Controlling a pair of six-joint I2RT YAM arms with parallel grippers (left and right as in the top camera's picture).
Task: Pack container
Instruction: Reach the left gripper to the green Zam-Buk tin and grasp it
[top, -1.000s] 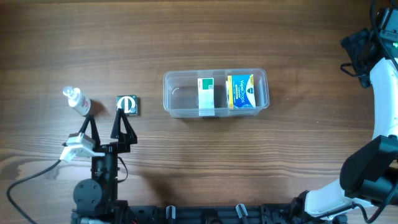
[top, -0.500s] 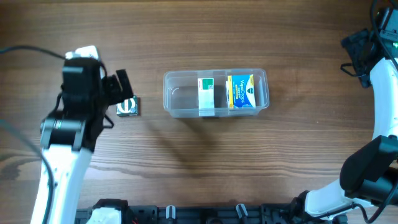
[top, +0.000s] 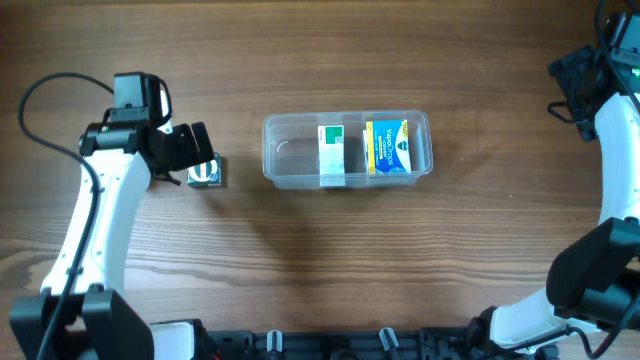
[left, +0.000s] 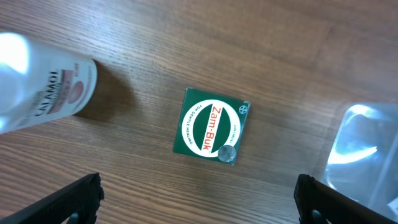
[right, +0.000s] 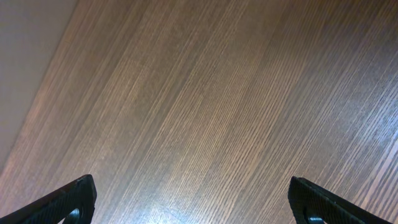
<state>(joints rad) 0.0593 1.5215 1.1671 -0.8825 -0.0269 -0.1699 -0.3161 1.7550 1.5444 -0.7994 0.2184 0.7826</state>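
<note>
Left end effector (left: 196, 190) is held spread wide over the counter (top: 330, 260). Just past its fingers (left: 78, 198), a green box (left: 212, 127) is laid flat, with a white bottle (left: 43, 81) near it. Farther off, the clear container (top: 290, 150) is set mid-counter, a white box (top: 332, 152) and a blue box (top: 388, 147) inside. Right end effector (right: 189, 193) is spread wide too.

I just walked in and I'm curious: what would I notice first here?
A clear container sits in the middle of the table, with a blue-and-yellow box and a white-and-green box inside. To its left, the open left gripper hovers over a small green Zam-Buk box, beside a white bottle.
</note>
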